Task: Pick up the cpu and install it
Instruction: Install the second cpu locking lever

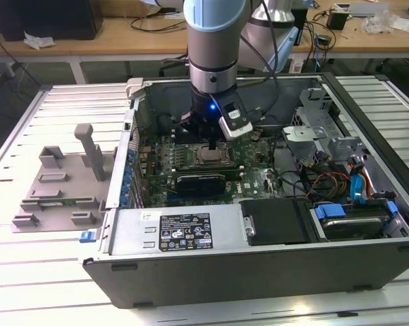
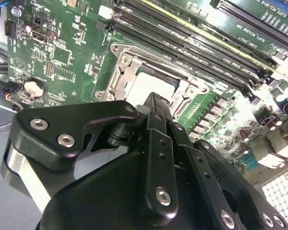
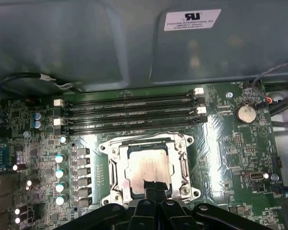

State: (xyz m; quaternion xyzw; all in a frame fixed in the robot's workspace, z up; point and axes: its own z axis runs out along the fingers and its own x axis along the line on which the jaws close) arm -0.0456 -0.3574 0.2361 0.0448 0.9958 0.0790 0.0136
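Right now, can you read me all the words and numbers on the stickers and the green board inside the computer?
white sticker on the case wall: print too small to read.
black label on the power supply: too blurred to read.
White lettering on the motherboard: too tiny to read.
Nothing can be quoted for sure.

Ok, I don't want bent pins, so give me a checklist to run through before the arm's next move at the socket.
1. cpu lying inside the socket frame: ok.
2. cpu fully seated and level: cannot tell.
3. gripper at the cpu's edge, over the socket frame: ok.
4. black cable away from the socket frame: ok.
5. memory slots apart from the gripper: ok.
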